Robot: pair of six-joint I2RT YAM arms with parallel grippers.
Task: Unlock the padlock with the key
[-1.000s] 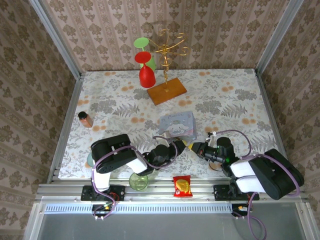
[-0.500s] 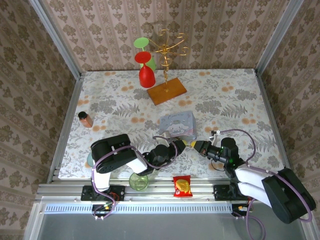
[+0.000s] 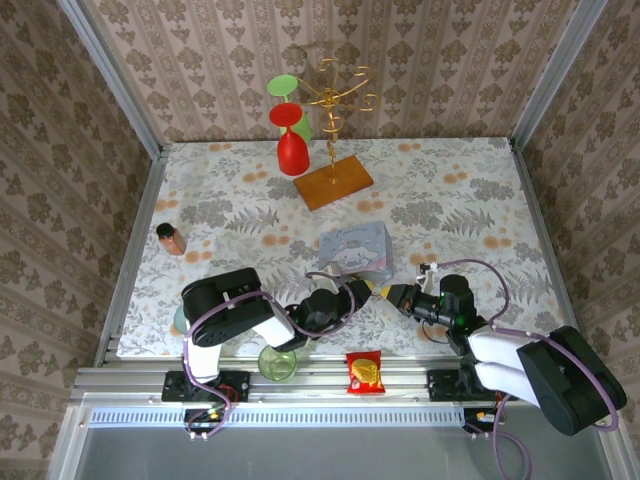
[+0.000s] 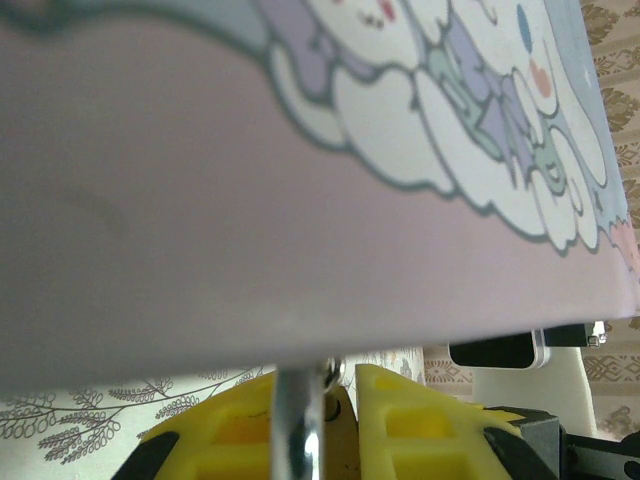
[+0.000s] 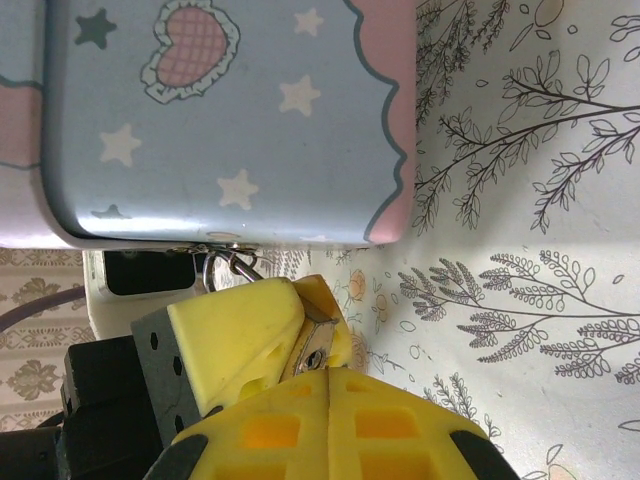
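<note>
Brass padlock [image 5: 328, 325] at the tin box [image 3: 355, 247] latch, near edge of the table [image 3: 450, 190], left gripper [image 3: 370, 290] pinching it, right gripper [image 3: 393, 293] pressed together.

Two robot arms reach in from their bases, and their grippers meet tip to tip. The left arm folds at a black shoulder and lays its white forearm low and outward. It ends in the left gripper [image 3: 362, 290], which points toward its partner. Its yellow fingers [image 4: 420, 425] stand barely apart, nipped on the padlock [image 5: 322, 338]. The right gripper [image 3: 392, 293] sits just beside the left gripper's tips, facing them. Its yellow fingers [image 5: 330, 425] are pressed fully together. Behind it, the black wrist joins a white forearm that slants back to a bulky black elbow, wrapped by a purple cable.
</note>
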